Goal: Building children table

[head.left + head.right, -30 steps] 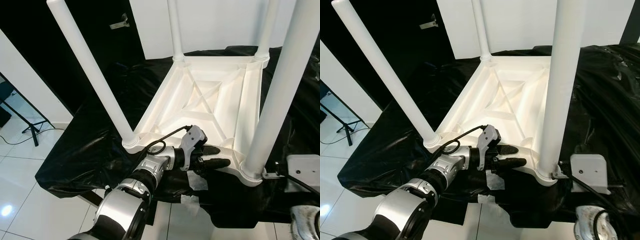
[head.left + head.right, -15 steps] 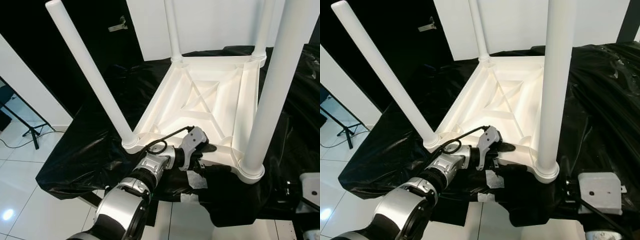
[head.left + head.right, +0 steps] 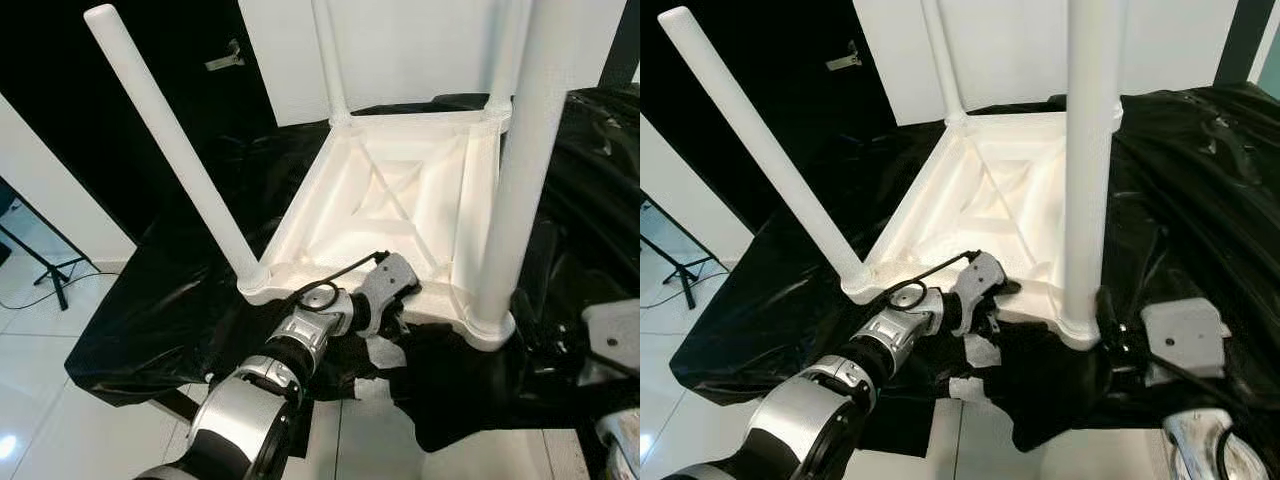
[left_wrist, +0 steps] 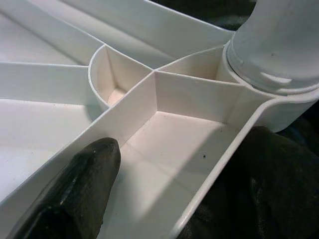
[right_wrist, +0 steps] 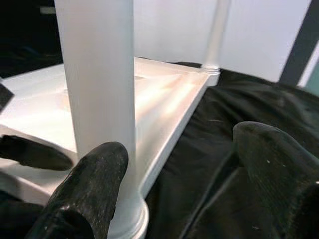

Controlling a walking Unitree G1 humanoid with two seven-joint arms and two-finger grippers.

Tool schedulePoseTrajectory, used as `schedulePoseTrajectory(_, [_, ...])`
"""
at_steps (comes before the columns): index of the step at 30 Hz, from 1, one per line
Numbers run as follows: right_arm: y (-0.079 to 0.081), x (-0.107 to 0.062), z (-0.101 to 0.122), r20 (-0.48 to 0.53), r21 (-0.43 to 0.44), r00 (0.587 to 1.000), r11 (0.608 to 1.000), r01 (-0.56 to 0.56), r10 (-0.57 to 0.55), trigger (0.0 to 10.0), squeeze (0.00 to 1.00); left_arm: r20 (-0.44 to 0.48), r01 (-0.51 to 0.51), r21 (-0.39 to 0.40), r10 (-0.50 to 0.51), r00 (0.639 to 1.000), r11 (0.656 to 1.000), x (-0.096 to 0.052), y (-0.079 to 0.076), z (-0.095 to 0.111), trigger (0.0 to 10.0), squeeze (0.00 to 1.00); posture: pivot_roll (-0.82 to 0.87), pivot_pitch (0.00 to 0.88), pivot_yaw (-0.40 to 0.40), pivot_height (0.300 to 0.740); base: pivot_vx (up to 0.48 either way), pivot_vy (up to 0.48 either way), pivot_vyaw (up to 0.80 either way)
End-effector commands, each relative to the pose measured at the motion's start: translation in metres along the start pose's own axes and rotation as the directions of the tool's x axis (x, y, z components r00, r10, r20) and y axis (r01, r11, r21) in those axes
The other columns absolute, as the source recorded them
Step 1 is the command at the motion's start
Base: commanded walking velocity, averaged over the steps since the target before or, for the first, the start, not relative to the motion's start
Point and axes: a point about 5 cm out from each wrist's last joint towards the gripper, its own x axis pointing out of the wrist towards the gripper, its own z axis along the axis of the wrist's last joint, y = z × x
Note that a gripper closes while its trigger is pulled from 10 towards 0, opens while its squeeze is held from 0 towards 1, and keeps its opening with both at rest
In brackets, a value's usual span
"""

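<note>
— How far along is the table (image 3: 400,190)?

— It lies upside down on the black sheet (image 3: 180,290), near its front edge, all four legs standing in their corner sockets. It looks nearly done.

— And the grippers?

— The left gripper (image 3: 400,300) is open astride the table's front rim. The right gripper (image 5: 184,174) is spread wide beside the near right leg (image 3: 515,180), touching nothing. Probably only turning it upright remains.

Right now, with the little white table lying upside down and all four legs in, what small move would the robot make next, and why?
Probably lift the near edge to begin turning the table over. The left gripper already sits on the near rim, one finger inside the frame. The right gripper, jaws open, sits beside the near right leg without holding it, so I would close it on that leg first.
</note>
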Motion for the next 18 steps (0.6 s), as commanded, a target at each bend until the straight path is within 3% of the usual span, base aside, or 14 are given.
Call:
schedulePoseTrajectory(1, [0.012, 0.004, 0.011, 0.071, 0.060, 0.992, 0.992, -0.113, 0.109, 10.0, 0.00, -0.102, -0.372, -0.138, 0.360, 0.927, 0.918, 0.012, -0.010, -0.031, 10.0, 0.00, -0.12, 0.000, 0.155, 0.740, 0.000, 0.000, 0.00])
schedulePoseTrajectory(3, [0.012, 0.008, 0.011, 0.076, 0.058, 0.989, 0.990, -0.131, 0.126, 10.0, 0.00, -0.106, -0.376, -0.151, 0.363, 0.926, 0.914, 0.009, -0.008, -0.035, 10.0, 0.00, -0.12, 0.000, 0.153, 0.740, 0.000, 0.000, 0.00])
schedulePoseTrajectory(4, [0.012, 0.009, 0.010, 0.076, 0.058, 0.989, 0.989, -0.135, 0.131, 10.0, 0.00, -0.106, -0.376, -0.153, 0.363, 0.926, 0.914, 0.008, -0.008, -0.035, 9.3, 0.00, -0.12, 0.000, 0.153, 0.740, 0.000, 0.000, 0.00])
schedulePoseTrajectory(5, [0.013, 0.012, 0.011, 0.083, 0.051, 0.987, 0.988, -0.144, 0.140, 10.0, 0.00, -0.107, -0.372, -0.151, 0.359, 0.927, 0.916, 0.008, -0.009, -0.036, 7.5, 0.00, -0.11, 0.000, 0.153, 0.740, 0.000, 0.000, 0.00])
schedulePoseTrajectory(7, [0.013, 0.014, 0.012, 0.088, 0.045, 0.985, 0.987, -0.151, 0.147, 10.0, 0.00, -0.109, -0.372, -0.147, 0.359, 0.927, 0.916, 0.008, -0.009, -0.036, 7.5, 0.00, -0.11, 0.000, 0.153, 0.740, 0.000, 0.000, 0.00])
schedulePoseTrajectory(8, [0.014, 0.020, 0.013, 0.101, 0.036, 0.982, 0.986, -0.162, 0.157, 10.0, 0.00, -0.103, -0.364, -0.149, 0.352, 0.930, 0.919, 0.010, -0.010, -0.035, 4.6, 0.00, -0.12, 0.000, 0.154, 0.740, 0.000, 0.000, 0.00])
schedulePoseTrajectory(9, [0.014, 0.025, 0.013, 0.108, 0.032, 0.980, 0.985, -0.171, 0.167, 10.0, 0.00, -0.098, -0.361, -0.150, 0.349, 0.932, 0.920, 0.011, -0.011, -0.034, 4.6, 0.00, -0.12, 0.000, 0.154, 0.740, 0.000, 0.000, 0.00])
schedulePoseTrajectory(10, [0.017, 0.034, 0.014, 0.121, 0.026, 0.975, 0.981, -0.190, 0.186, 10.0, 0.00, -0.088, -0.350, -0.149, 0.340, 0.936, 0.925, 0.013, -0.013, -0.032, 3.5, 0.00, -0.12, 0.000, 0.151, 0.740, 0.000, 0.000, 0.00])
schedulePoseTrajectory(13, [0.020, 0.046, 0.017, 0.137, 0.016, 0.967, 0.976, -0.217, 0.213, 10.0, 0.00, -0.070, -0.334, -0.146, 0.327, 0.942, 0.931, 0.018, -0.016, -0.027, 3.2, 0.00, -0.11, 0.000, 0.147, 0.740, 0.000, 0.000, 0.00])
schedulePoseTrajectory(18, [0.025, 0.066, 0.016, 0.129, -0.001, 0.968, 0.976, -0.217, 0.215, 10.0, 0.00, -0.043, -0.325, -0.149, 0.323, 0.946, 0.934, 0.021, -0.017, -0.021, 3.8, 0.00, -0.12, 0.000, 0.146, 0.740, 0.000, 0.000, 0.00])
